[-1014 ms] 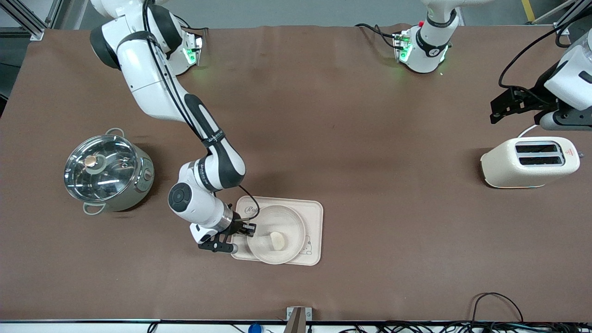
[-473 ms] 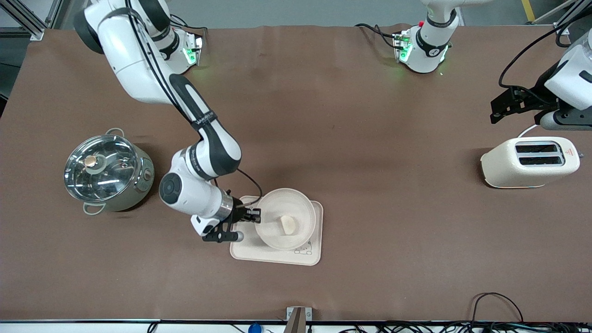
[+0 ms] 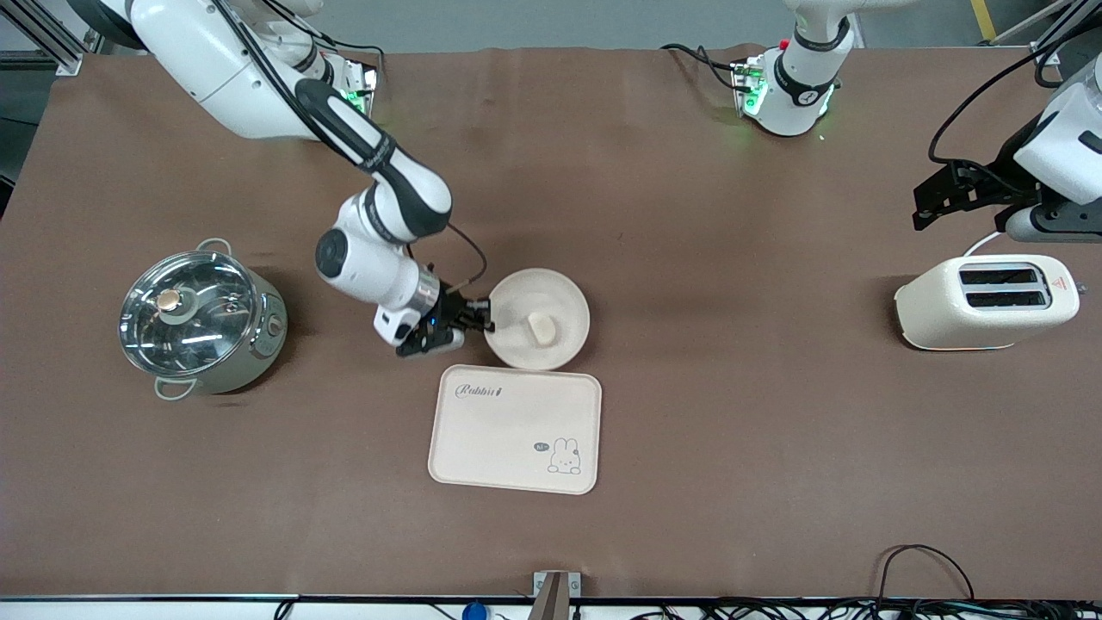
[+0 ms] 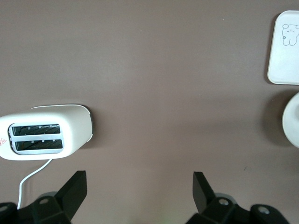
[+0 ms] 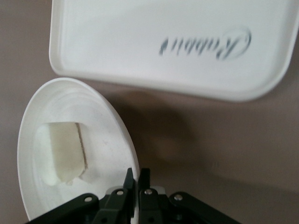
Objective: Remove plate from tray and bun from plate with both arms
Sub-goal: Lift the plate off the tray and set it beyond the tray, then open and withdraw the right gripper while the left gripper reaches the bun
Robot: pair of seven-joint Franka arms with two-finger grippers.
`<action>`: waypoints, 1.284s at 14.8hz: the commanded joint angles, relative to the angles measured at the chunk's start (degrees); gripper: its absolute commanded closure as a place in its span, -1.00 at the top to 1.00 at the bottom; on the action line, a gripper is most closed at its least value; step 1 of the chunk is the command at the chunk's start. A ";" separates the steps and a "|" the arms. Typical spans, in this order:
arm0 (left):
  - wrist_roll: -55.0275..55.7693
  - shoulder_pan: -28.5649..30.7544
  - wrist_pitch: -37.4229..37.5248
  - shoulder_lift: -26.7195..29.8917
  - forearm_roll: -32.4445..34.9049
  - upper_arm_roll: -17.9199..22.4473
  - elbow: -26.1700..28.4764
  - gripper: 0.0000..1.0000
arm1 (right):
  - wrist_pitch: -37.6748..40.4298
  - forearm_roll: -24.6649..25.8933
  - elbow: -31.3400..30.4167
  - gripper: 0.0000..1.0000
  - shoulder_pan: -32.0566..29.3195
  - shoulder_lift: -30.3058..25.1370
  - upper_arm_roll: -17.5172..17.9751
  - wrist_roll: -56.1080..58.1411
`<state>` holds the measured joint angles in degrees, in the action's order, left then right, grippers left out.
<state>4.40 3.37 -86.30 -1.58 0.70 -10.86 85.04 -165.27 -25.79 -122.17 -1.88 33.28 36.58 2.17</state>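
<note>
Front view first: the right gripper (image 3: 469, 323) sits mid-frame, clamped on the rim of the plate (image 3: 551, 303), which is clear of the tray (image 3: 482, 439) and looks to be up in the air over bare table just above the tray in the picture. The bun (image 3: 541, 326) is on the plate. The left gripper (image 3: 943, 196) waits at the frame's right edge over the toaster (image 3: 986, 301), and a pot (image 3: 202, 320) is at mid-left. Left wrist view: left fingers (image 4: 74, 189) spread wide, nothing between them, toaster at lower left. Right wrist view: jaws pinched tight on the plate's rim at bottom centre, plate tilted, bun at lower left. My worry is that a thin edge grip plus tilt could let the bun slide off, or the plate slip out.
</note>
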 commanded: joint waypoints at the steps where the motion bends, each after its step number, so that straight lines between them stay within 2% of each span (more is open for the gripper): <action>1: -0.53 0.15 0.16 -0.18 0.62 -0.13 -0.93 1.00 | -3.13 -1.55 -6.15 -1.00 -4.27 -2.00 3.93 2.67; 2: -0.53 0.15 0.16 -0.27 0.71 -0.13 -0.93 1.00 | -3.13 -1.55 -6.15 -0.91 -4.27 -0.95 3.93 2.67; 3: -0.44 0.15 0.16 -0.44 0.71 -0.13 -0.93 1.00 | -3.22 -1.55 -6.06 -0.31 -4.36 -0.24 3.85 2.67; 4: -0.44 0.24 0.16 -0.44 0.71 -0.13 -0.93 1.00 | -3.39 -1.63 -5.98 0.95 -4.62 0.72 3.85 2.67; 8: 0.00 0.15 0.16 -0.62 0.71 -0.13 -0.93 1.00 | -2.35 -1.63 -5.71 1.00 -5.76 -0.05 4.02 2.05; 9: 0.17 0.06 0.08 -0.71 0.71 -0.22 -0.93 1.00 | 0.88 -1.63 -5.62 1.00 -7.33 -2.41 4.46 1.44; 10: 0.43 -0.29 -0.01 -0.71 0.53 -0.22 -0.93 1.00 | 6.74 -1.63 -5.36 1.00 -8.31 -6.52 4.55 -0.04; 12: 0.70 -0.99 -2.64 -2.54 0.18 -0.83 -0.75 1.00 | 24.29 -1.46 -2.65 1.00 -11.72 -16.28 3.85 -3.39; 14: 0.79 -3.00 -5.62 -5.70 0.09 -1.44 -0.67 1.00 | 38.39 -0.50 1.82 1.00 -16.99 -22.36 3.76 -3.22; 16: 2.36 -5.38 -8.70 -8.60 -0.17 -1.62 -0.40 1.00 | 45.27 2.83 5.34 1.00 -21.74 -27.11 3.67 -2.70; 19: 10.95 -10.64 -14.50 -15.36 -3.42 -1.62 -0.40 1.00 | 49.60 12.31 10.80 1.00 -29.39 -30.37 3.67 0.81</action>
<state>10.80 -4.65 -98.11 -12.85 -1.26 -12.37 85.76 -117.12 -17.90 -113.14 -26.98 4.16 39.26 1.18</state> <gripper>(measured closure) 0.000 0.000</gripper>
